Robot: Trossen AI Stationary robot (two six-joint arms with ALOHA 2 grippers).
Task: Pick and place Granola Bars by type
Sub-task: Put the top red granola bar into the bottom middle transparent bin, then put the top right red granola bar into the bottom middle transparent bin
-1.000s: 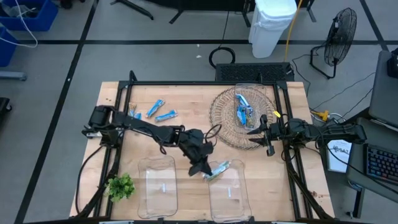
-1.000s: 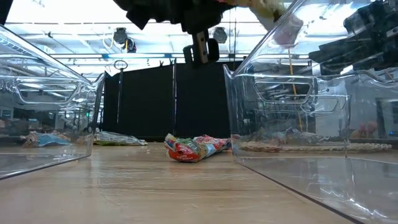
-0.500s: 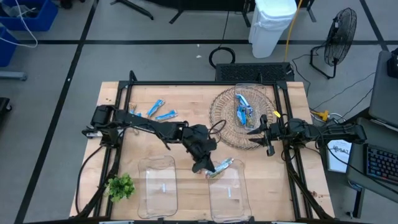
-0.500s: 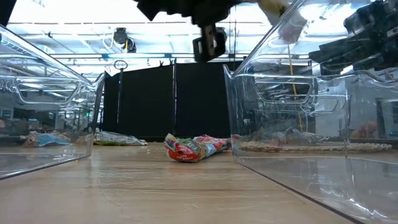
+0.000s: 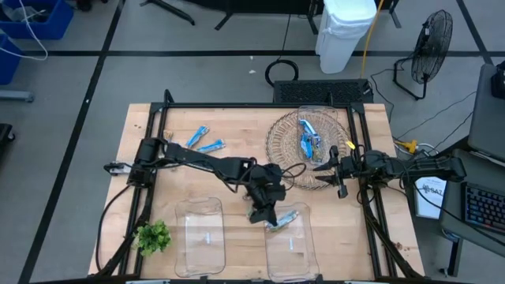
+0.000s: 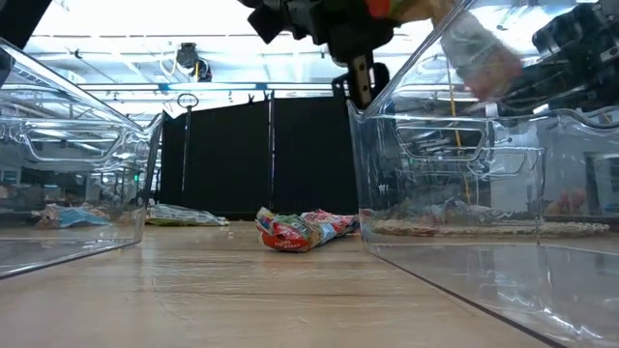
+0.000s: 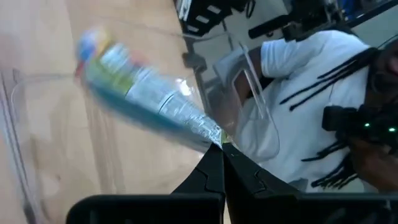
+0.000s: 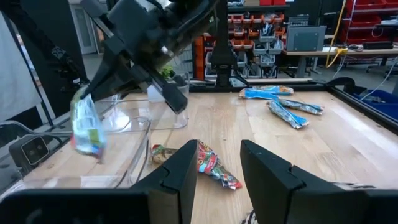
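Left end effector (image 5: 272,218) pinches granola bar (image 5: 286,219) over bin (image 5: 290,251).

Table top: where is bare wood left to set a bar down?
Free: between the blue bars and the wicker basket; also the left clear bin. Crowded: the right clear bin, where the left gripper holds a bar.

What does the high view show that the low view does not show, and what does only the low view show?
Only the high view: the round wicker basket with blue bars, the green leafy sprig, and two blue wrapped bars on the wood.

Only the low view: a red multicoloured wrapped bar lying between the bins.

Both: the left gripper, shut on a pale wrapped bar over the right clear plastic bin.
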